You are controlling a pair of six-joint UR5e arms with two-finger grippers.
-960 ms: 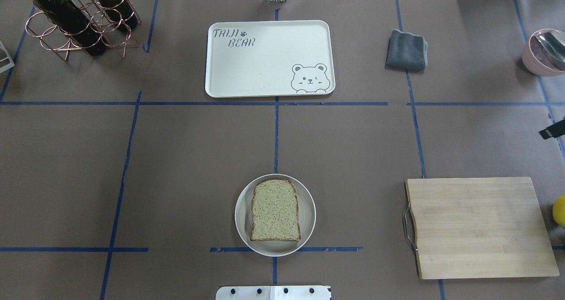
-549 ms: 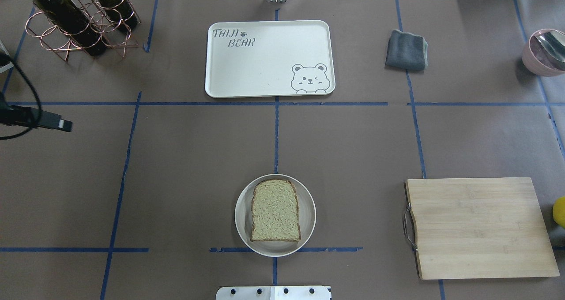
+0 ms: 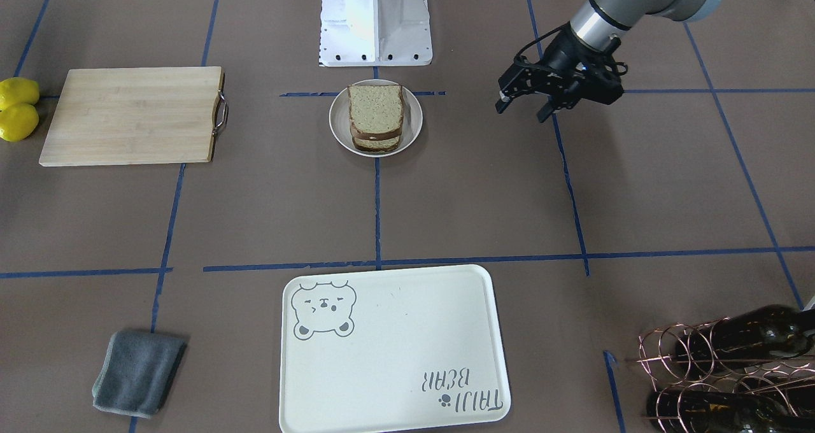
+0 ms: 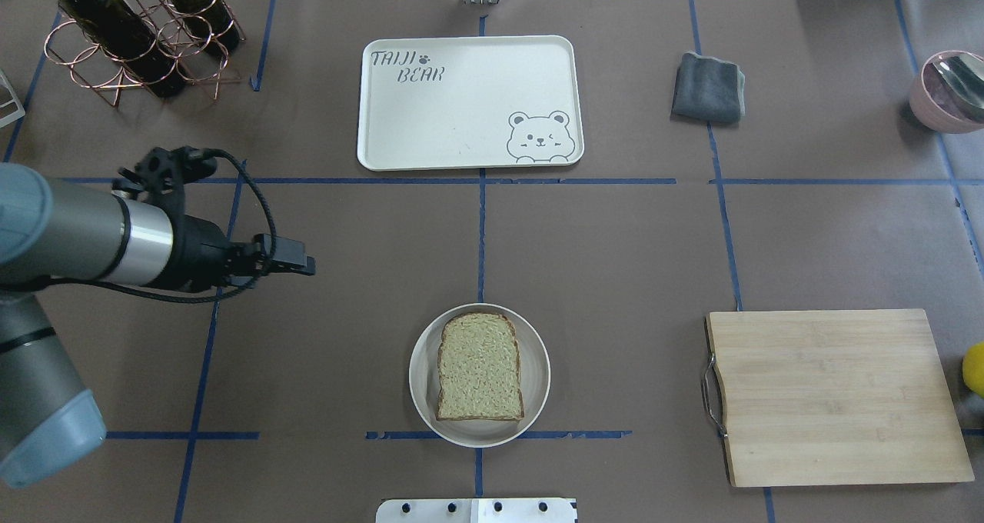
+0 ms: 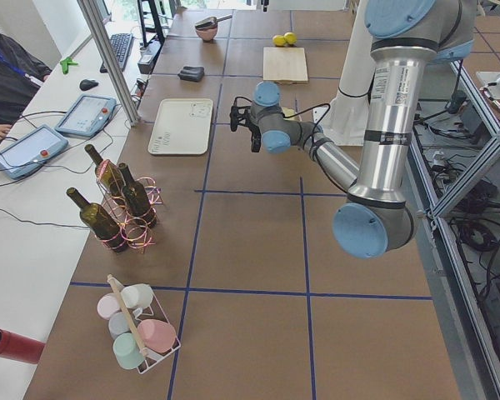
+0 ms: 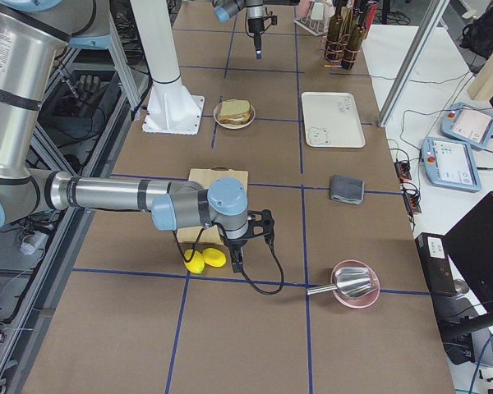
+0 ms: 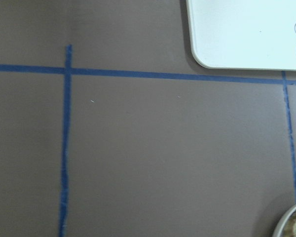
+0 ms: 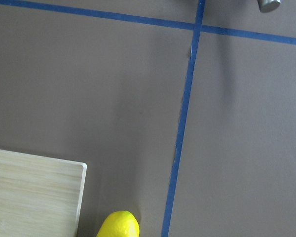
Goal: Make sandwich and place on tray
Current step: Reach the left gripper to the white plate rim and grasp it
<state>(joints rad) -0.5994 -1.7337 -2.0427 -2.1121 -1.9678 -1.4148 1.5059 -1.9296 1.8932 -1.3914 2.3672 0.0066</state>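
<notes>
The sandwich (image 4: 479, 365), two brown-crusted bread slices stacked, lies in a small round white bowl (image 4: 419, 377) near the robot's base; it also shows in the front view (image 3: 375, 111). The egg between the slices is mostly hidden. The cream bear tray (image 4: 461, 108) lies bare at the far middle of the table. My left gripper (image 3: 522, 110) hovers open and empty over the table, to the left of the bowl in the overhead view (image 4: 306, 264). My right gripper (image 6: 232, 264) shows in the exterior right view, above the lemons; I cannot tell its state.
A wooden cutting board (image 4: 838, 396) lies right of the bowl, with two lemons (image 3: 18, 108) beyond it. A folded grey cloth (image 4: 707, 86) lies right of the tray. A copper rack with wine bottles (image 4: 131, 38) stands far left. A pink bowl with a scoop (image 4: 949, 92) sits far right.
My left arm has swung in from the left edge toward the middle, closer to the bowl. The right gripper's tip, at the right edge one second ago, has left the overhead view.
</notes>
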